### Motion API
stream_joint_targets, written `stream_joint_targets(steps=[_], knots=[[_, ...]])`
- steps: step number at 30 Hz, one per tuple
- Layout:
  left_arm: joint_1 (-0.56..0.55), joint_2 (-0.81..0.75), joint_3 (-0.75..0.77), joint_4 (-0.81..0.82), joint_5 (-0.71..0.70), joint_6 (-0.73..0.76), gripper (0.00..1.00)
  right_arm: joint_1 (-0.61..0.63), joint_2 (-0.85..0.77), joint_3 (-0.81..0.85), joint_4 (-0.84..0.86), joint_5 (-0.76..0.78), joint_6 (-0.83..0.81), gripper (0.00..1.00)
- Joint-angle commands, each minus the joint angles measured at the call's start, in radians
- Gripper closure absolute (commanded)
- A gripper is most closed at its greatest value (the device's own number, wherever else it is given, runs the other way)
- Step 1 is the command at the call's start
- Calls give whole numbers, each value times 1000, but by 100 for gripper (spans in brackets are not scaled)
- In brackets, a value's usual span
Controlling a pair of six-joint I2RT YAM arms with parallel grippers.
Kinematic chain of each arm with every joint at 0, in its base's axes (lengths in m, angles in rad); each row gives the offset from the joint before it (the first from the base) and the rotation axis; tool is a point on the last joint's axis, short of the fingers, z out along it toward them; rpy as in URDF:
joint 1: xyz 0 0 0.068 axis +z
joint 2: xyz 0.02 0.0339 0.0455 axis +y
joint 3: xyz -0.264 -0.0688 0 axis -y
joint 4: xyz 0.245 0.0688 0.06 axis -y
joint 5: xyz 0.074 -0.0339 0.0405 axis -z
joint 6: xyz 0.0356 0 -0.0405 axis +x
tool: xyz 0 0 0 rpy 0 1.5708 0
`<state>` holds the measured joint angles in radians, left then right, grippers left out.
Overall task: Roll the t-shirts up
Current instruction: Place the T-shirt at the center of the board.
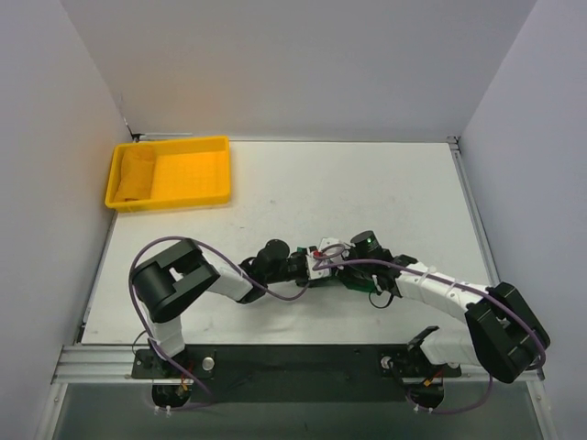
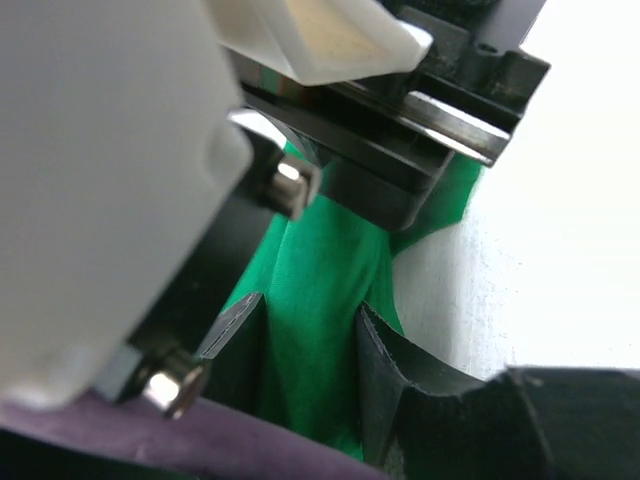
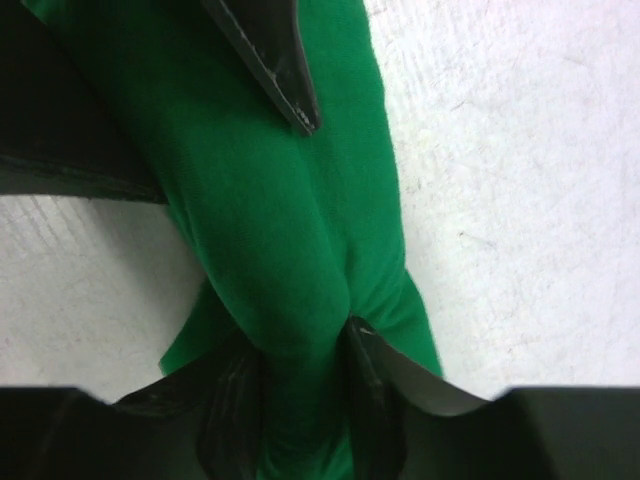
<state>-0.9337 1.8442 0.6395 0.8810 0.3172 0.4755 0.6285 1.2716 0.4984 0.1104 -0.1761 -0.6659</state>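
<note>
**Two Grippers Meet Over Green T-Shirt at Mid-Table**

A bunched green t-shirt (image 3: 270,220) lies on the white table (image 1: 367,183), toward the near middle, where both robot arms converge. From overhead it is almost wholly hidden beneath them. The right gripper (image 3: 305,345) is clamped on the cloth, its two black fingers squeezing a thick fold into a narrow waist. The left gripper (image 2: 300,320) faces it from the other side, with a ridge of the same green fabric running between its fingers. They stand partly apart, and the close view does not show whether they are pinching the cloth. A yellow tray (image 1: 193,170) sits well apart at the table's far left corner, with a yellow bundle (image 1: 138,174) at its left end.
</note>
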Motion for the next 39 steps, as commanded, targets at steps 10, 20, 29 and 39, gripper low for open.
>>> stream_joint_targets(steps=[10, 20, 29, 39], knots=[[-63, 36, 106, -665, -150, 14, 100, -30, -268, 175, -165, -256, 29, 25], [-66, -48, 94, -679, -147, -54, 35, -96, -431, 236, -310, -148, 225, 21], [-59, -7, 236, -827, -80, 84, 3, -386, -396, 261, -373, -184, 475, 20], [-54, 67, 353, -942, -72, 169, 3, -561, -344, 298, -445, -235, 508, 20]])
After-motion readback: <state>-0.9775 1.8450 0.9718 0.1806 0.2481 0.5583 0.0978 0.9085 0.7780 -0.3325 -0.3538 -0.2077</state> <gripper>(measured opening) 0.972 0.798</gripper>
